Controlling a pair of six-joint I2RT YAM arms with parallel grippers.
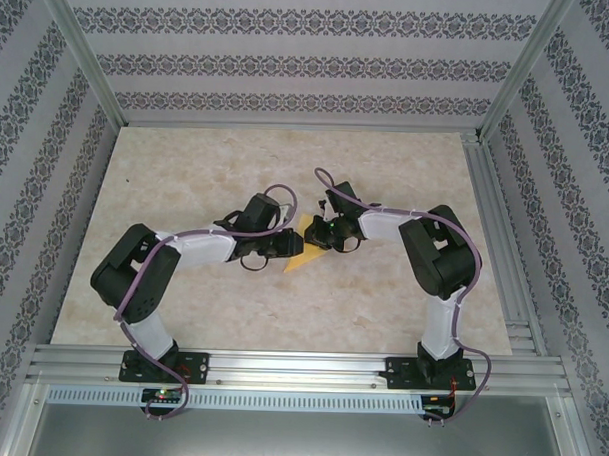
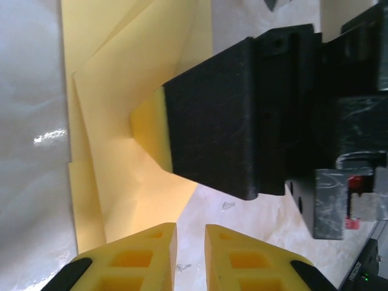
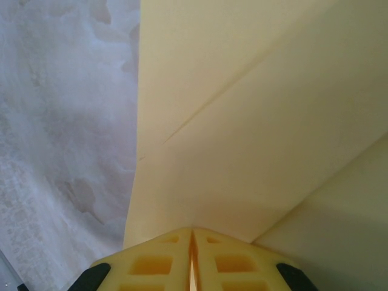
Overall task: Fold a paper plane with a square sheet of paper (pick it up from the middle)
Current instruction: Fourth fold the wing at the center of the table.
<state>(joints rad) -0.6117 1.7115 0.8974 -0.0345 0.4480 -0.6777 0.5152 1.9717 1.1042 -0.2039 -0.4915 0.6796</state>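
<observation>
Paper plane (image 3: 254,121), thin matte yellow, crisp diagonal creases, right gripper (image 3: 192,233) fingers pinched together on its edge, left gripper (image 2: 190,233) fingers slightly apart, glossy marbled table (image 2: 30,91).

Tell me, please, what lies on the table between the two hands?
The folded yellow paper lies between the left hand and the right hand, as the top view shows; the right wrist view shows that hand shut on it.
</observation>
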